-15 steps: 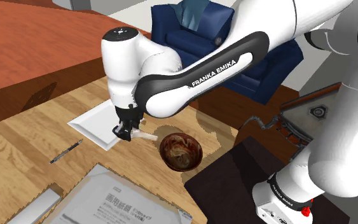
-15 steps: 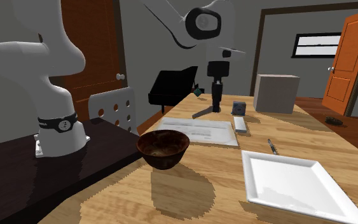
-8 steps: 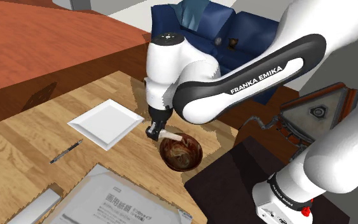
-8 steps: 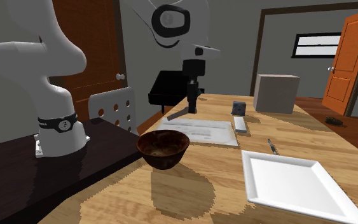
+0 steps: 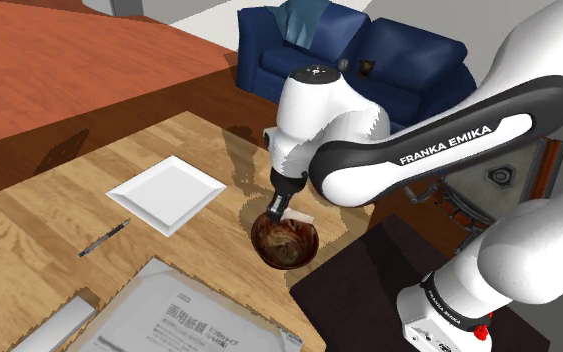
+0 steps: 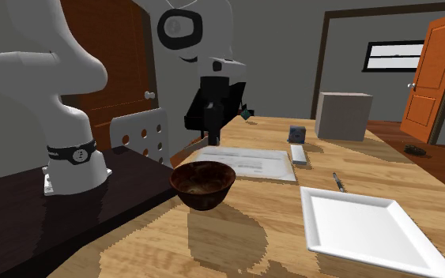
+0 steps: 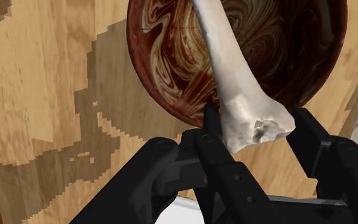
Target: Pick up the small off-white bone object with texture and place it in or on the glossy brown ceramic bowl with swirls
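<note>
An off-white bone [image 7: 233,76] with a knobby end is clasped between the black fingers of my gripper [image 7: 260,130], which is shut on it. Its long shaft reaches out over the glossy brown swirled bowl [image 7: 171,57] below. In the shoulder view the gripper [image 5: 280,206] hangs just above the far rim of the bowl [image 5: 285,241], and the bone [image 5: 298,215] sticks out over the bowl's opening. In the second exterior view the gripper [image 6: 211,136] hovers behind and above the bowl [image 6: 203,184].
A white square plate [image 5: 165,192] and a pen [image 5: 104,238] lie on the wooden table [image 5: 39,225] to the shoulder view's left of the bowl. A printed sheet [image 5: 184,312] lies nearer. A grey box [image 6: 343,115] stands at the table's far end. A blue sofa [image 5: 369,55] is behind.
The arm has swung toward the shoulder view's right, carrying the bone from beside the plate's edge to above the bowl. The bowl and plate have not moved.
</note>
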Motion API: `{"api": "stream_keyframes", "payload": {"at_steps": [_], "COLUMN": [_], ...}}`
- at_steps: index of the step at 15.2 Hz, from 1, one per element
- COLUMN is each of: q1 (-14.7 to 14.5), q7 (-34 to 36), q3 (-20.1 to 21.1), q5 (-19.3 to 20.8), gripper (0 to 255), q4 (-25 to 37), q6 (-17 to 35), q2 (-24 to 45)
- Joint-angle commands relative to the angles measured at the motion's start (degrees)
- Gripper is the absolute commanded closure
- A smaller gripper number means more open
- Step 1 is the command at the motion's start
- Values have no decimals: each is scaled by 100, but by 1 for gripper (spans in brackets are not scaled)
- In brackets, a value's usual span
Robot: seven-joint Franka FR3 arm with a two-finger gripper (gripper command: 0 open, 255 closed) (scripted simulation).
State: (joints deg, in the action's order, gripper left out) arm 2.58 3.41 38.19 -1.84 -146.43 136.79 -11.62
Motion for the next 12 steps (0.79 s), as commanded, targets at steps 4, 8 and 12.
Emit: {"api": "stream_keyframes", "payload": {"at_steps": [4, 8, 12], "q1": [122, 233, 322], "q7": [277, 596, 1012], "q3": [117, 192, 210], "q5": [331, 735, 1276], "gripper": [255, 255, 255], "q4": [-138, -202, -233], "q6": [450, 790, 1103], "q2": [378, 742, 1147]}}
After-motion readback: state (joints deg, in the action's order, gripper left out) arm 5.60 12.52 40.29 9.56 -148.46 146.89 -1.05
